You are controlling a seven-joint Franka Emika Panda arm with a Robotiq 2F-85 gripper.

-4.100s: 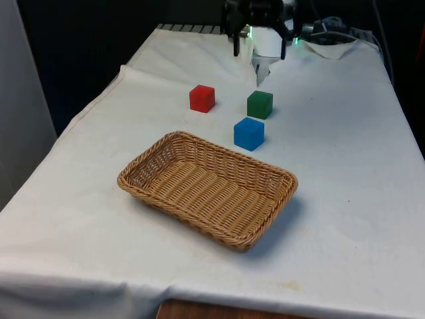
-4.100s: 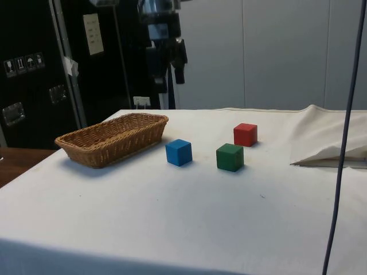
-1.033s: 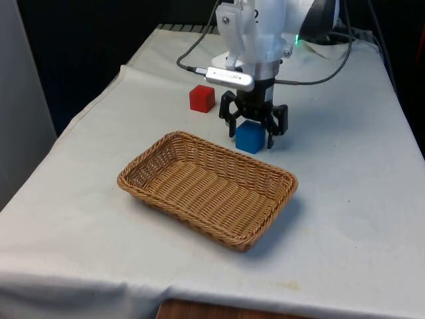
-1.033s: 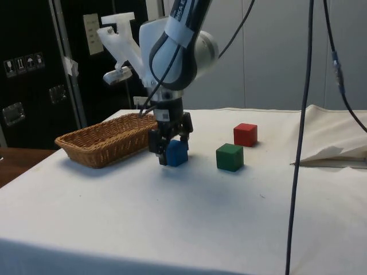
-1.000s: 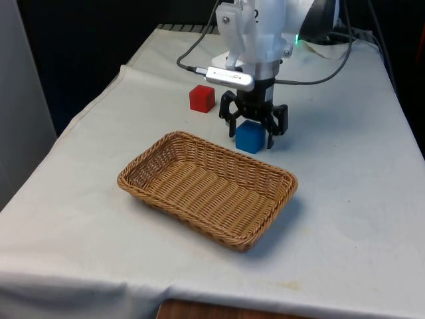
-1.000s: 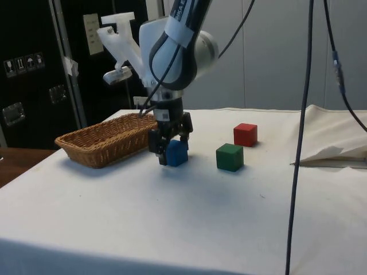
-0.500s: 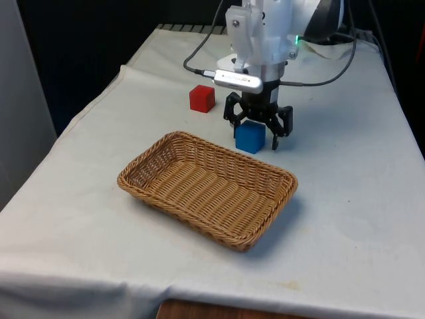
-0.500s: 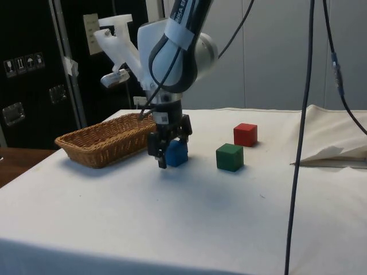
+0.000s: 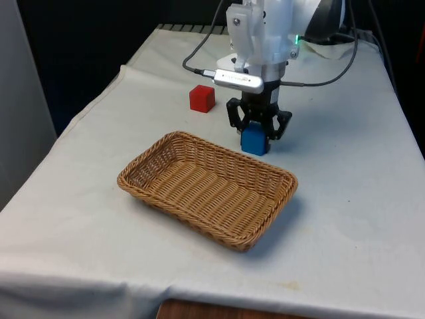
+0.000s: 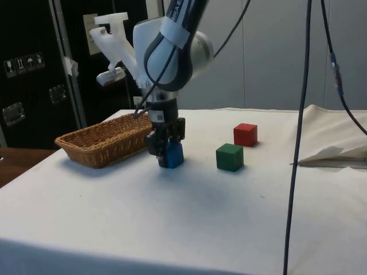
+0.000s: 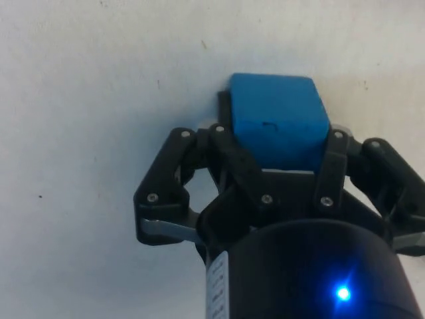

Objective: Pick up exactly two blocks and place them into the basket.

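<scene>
Blue cube (image 9: 254, 141), matte, smooth-faced, clamped between jaws on cloth.

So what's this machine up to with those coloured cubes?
The robot arm's gripper is clamped on a blue block that sits on the white cloth, right beside a wicker basket. A red block and a green block sit apart on the cloth, untouched. The basket has nothing in it yet, so the job of putting two blocks into it is just beginning.
</scene>
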